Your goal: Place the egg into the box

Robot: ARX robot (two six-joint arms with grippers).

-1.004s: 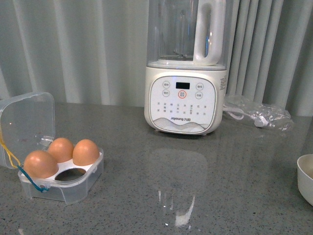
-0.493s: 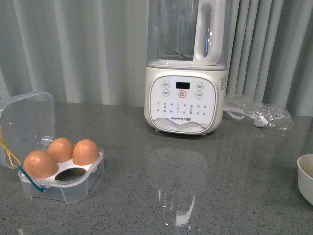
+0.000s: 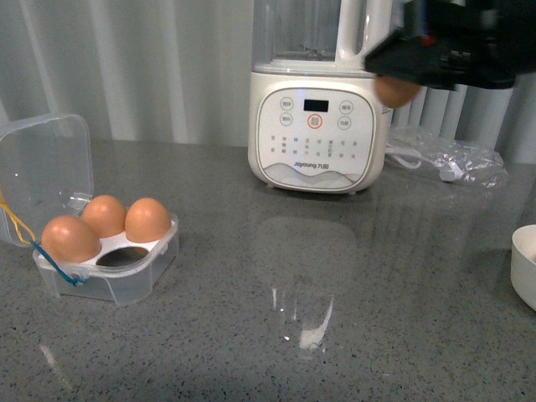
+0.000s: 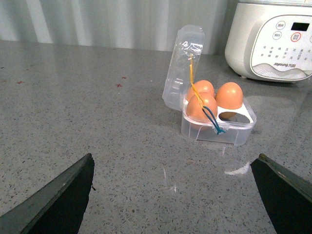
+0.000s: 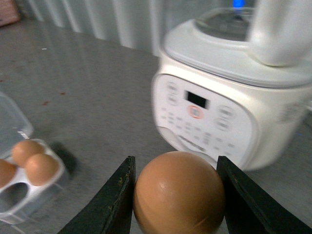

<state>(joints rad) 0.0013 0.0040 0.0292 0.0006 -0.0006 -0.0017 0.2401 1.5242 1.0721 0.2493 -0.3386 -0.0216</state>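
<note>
Newly in front view, blurred: right pincer [image 5: 179, 195] clamping egg [image 3: 397, 90], egg's underside cut off. Only in left wrist view: left pincer [image 4: 174, 165] wide, empty.

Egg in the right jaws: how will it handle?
Egg looks smooth and rounded, pinched only at its sides by the jaws, so it may slip. Being an egg, it likely cracks under a hard squeeze. Outside a box hollow it would probably roll.
</note>
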